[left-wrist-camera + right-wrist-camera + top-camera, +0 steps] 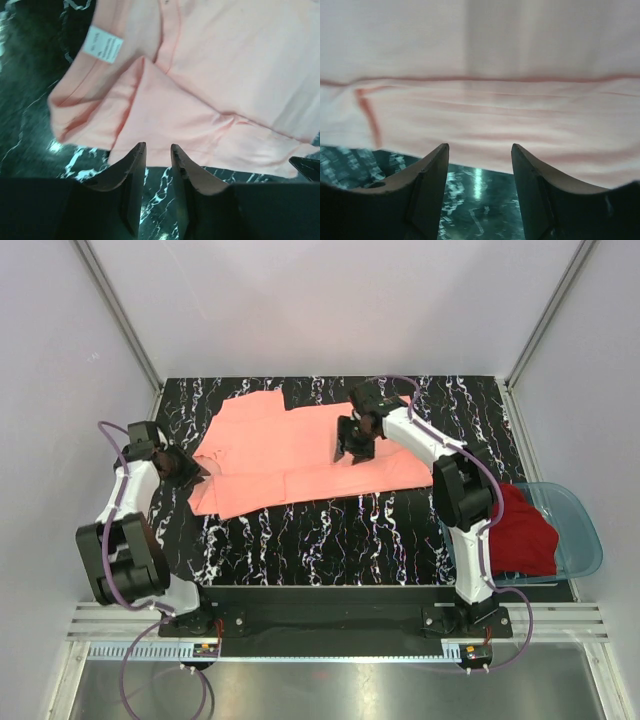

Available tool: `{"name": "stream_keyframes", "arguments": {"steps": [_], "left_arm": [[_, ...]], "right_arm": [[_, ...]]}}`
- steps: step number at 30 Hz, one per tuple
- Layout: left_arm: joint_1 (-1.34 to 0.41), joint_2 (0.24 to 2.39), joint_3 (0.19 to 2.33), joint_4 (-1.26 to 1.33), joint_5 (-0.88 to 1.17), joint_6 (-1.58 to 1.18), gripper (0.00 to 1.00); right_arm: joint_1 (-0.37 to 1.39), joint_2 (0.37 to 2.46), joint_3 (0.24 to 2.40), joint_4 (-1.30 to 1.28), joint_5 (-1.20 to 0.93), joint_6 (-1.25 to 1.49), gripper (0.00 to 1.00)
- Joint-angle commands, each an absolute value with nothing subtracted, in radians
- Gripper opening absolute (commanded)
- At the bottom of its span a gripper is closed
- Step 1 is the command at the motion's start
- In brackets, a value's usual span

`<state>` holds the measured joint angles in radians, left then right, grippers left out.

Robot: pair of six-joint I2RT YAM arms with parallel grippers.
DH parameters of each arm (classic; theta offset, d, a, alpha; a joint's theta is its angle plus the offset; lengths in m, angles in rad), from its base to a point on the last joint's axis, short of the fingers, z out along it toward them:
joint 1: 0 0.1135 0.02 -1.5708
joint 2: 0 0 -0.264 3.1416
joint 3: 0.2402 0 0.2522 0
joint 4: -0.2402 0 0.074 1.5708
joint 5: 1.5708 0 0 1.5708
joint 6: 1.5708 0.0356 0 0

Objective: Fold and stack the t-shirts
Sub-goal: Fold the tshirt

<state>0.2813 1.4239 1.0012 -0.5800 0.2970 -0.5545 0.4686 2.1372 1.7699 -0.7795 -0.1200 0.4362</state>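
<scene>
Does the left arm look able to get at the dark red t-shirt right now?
Probably not: the dark red t-shirt lies in the blue basin at far right, beyond the right arm, while the left gripper sits far left.

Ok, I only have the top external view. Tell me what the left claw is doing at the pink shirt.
Observer: In the left wrist view, the left claw has a narrow gap between its fingers. Its tips are at the edge of the salmon-pink t-shirt, with no cloth pinched between them.
Operator: Now report the right one.
Observer: In the right wrist view, the right claw is open wider, with nothing between its fingers. The shirt's near edge lies just ahead of the tips, and bare table shows in the gap.
Operator: Find me the label.
Observer: The white label faces up inside the collar, up and to the left of the left claw in its wrist view.
</scene>
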Motion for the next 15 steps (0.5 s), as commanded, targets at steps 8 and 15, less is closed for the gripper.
{"name": "stream_keyframes", "arguments": {"steps": [8,15], "left_arm": [[0.239,1.605,1.094,-0.561,0.322,-0.485,0.23],[0.232,1.611,1.075,-0.569,0.282,-0.457,0.28]], "right_arm": [[0.598,2.244,1.921,-0.554,-0.472,0.636,0.54],[0.62,2.319,1.924,-0.468,-0.537,0.729,0.53]]}}
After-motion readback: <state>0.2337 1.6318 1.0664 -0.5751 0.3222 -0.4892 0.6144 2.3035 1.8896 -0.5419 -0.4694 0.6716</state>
